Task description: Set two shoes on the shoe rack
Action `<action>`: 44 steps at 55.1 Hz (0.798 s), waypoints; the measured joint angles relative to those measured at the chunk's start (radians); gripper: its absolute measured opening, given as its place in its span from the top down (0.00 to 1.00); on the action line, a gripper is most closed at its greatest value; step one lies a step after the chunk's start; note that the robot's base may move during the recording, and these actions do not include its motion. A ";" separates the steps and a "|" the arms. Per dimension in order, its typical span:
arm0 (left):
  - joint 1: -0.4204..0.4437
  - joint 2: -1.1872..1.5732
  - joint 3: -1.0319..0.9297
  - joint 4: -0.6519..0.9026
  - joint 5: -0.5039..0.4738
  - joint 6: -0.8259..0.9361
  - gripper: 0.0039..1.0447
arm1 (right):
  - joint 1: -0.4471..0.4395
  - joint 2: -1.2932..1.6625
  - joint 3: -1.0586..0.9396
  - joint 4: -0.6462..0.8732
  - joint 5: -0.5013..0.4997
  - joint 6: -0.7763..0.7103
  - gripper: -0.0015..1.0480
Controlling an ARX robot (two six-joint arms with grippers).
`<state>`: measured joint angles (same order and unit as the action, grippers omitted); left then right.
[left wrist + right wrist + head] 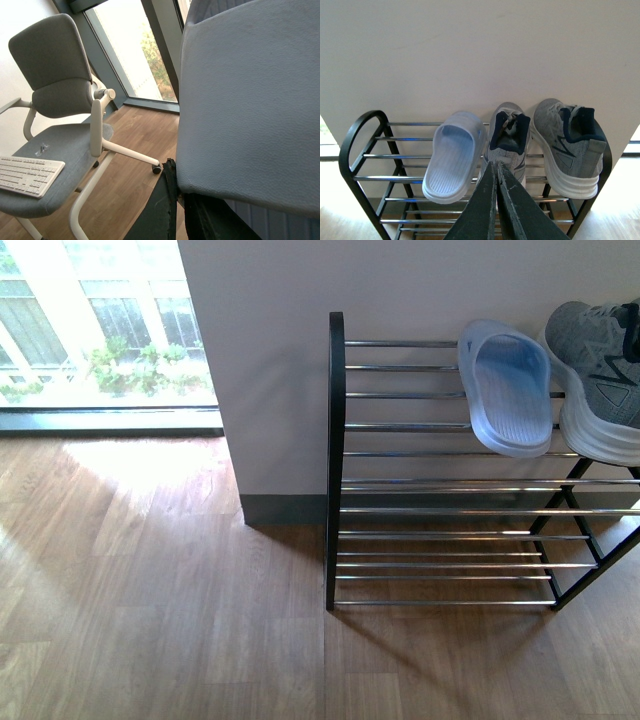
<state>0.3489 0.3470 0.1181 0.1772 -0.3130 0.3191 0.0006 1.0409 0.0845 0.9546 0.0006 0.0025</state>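
Pale blue slide point(506, 388) beside grey sneaker point(604, 375), shoe rack point(440, 510) top tier, wood floor point(150, 590)

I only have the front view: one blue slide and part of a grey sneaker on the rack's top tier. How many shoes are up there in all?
Observer: Three. The right wrist view shows the slide, a middle sneaker and an end sneaker side by side on the rack.
Operator: Where's the other slide?
Observer: The left gripper is clamped on the second slide, which fills most of its wrist view.
Operator: And the right gripper?
Observer: The right gripper is shut with nothing in it, pointing at the middle sneaker.
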 joint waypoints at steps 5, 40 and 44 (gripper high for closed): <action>0.000 0.000 0.000 0.000 0.000 0.000 0.99 | 0.000 -0.069 -0.035 -0.056 -0.001 0.000 0.98; 0.000 0.000 0.000 0.000 0.000 0.000 0.99 | 0.000 -0.542 -0.066 -0.462 -0.001 0.000 0.98; 0.000 0.000 0.000 0.000 0.000 0.000 0.99 | 0.000 -0.576 -0.066 -0.494 -0.001 0.000 0.98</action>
<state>0.3489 0.3470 0.1181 0.1772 -0.3130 0.3191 0.0006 0.4652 0.0185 0.4602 -0.0002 0.0021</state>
